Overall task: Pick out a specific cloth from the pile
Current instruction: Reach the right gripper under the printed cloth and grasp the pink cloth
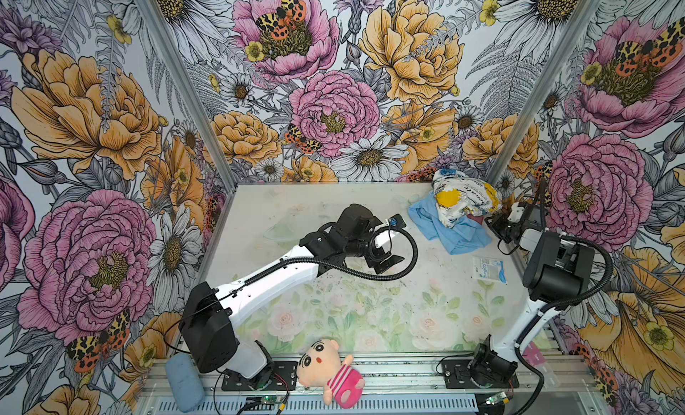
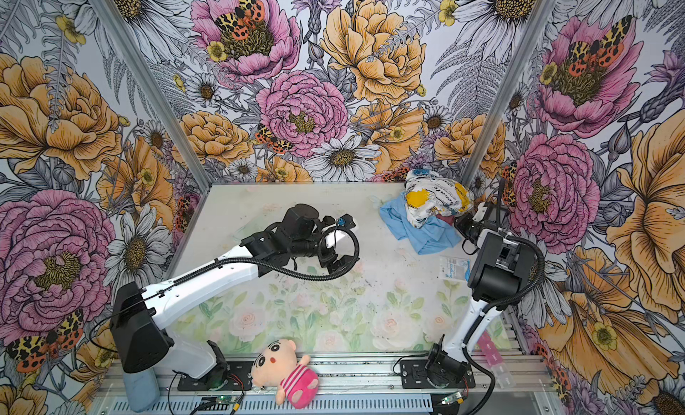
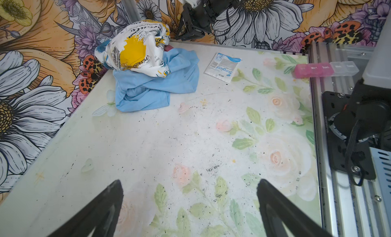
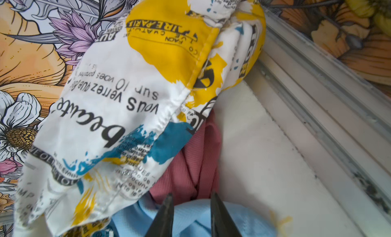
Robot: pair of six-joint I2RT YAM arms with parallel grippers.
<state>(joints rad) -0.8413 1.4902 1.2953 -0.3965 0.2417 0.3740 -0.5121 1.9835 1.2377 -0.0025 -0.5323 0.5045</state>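
At the far right corner, the right gripper [image 4: 190, 206] has its jaws drawn narrow around a fold of the cloth [image 4: 198, 161], which lies under the pile [image 1: 459, 205]. Whether it truly pinches, I cannot tell; the blue layer beneath could snag and drag along. The left gripper [image 3: 190, 195] is spread wide, empty.

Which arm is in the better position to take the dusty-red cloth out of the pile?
The right. Its end effector is already at the pile, fingertips astride a fold of the dusty-red cloth under the printed cloth. The left end effector is open over bare table, away from the pile.
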